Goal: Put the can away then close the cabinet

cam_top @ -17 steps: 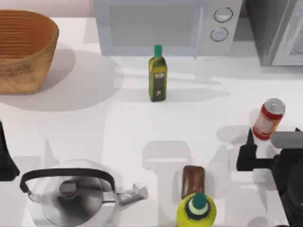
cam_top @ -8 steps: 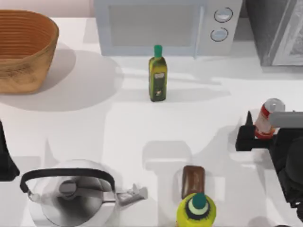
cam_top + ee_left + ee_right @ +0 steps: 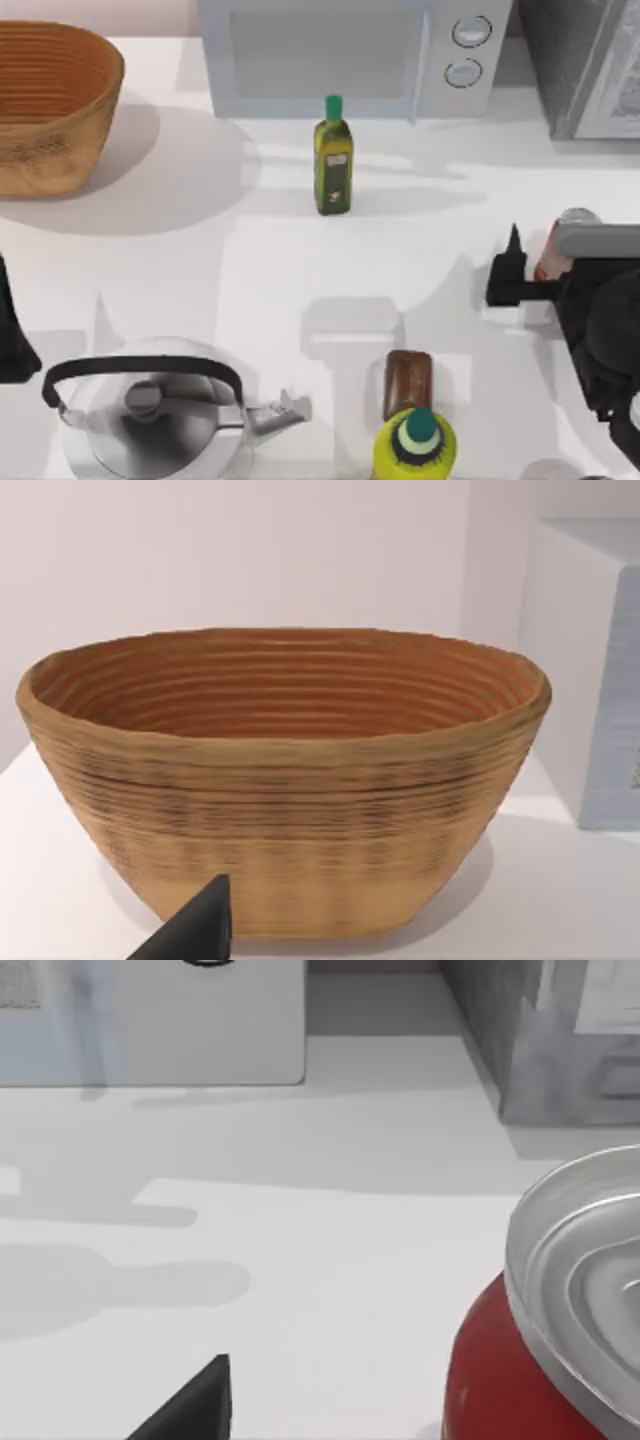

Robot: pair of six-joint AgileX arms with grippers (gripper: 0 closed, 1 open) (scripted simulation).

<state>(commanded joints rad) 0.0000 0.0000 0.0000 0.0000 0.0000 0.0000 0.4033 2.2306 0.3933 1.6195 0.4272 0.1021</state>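
One arm is working: the right gripper [image 3: 532, 262] is sitting at the table's right edge, fingers spread around the upright can [image 3: 556, 252] but seemingly not yet pinching it, the cabinet [image 3: 585, 65] standing farther back.

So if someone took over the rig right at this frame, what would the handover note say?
Right gripper: open at the table's right side, fingers either side of the can, not yet shut on it.
Left gripper: parked at the table's left edge, facing the basket.
Can: upright on the table, in front of the cabinet, which stands at the far right corner beside the microwave.
Done: nothing put away.
Left: grasp the can, put it in the cabinet, close the door. How far the door stands open cannot be judged from here.
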